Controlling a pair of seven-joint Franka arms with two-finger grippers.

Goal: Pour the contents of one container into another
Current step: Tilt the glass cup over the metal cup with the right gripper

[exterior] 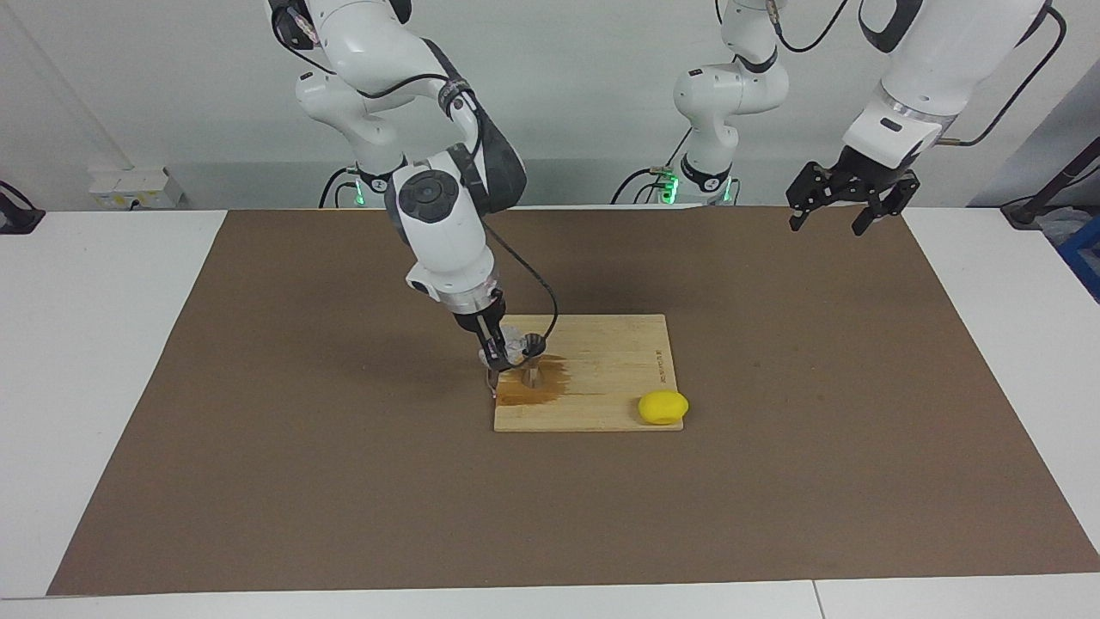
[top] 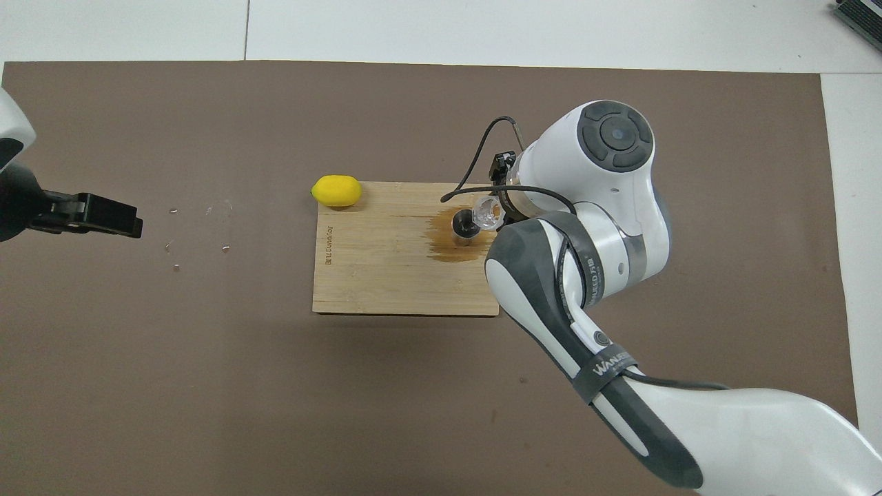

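My right gripper [exterior: 505,351] is shut on the clear glass tumbler [exterior: 516,347] and holds it tilted, its mouth over the silver jigger [exterior: 534,368]. The jigger stands upright on the wooden board [exterior: 619,361], at the board's edge toward the right arm's end. In the overhead view the tumbler [top: 489,212] lies just beside the jigger's open top [top: 463,227], with the right arm covering most of the gripper. A dark wet stain [top: 448,249] spreads on the board around the jigger. My left gripper [exterior: 827,228] is open and empty, raised over the mat at the left arm's end, waiting.
A yellow lemon [exterior: 663,407] lies at the board's corner farthest from the robots, toward the left arm's end. The board sits mid-table on a brown mat [exterior: 301,430]. A few small drops of liquid lie on the mat toward the left arm's end.
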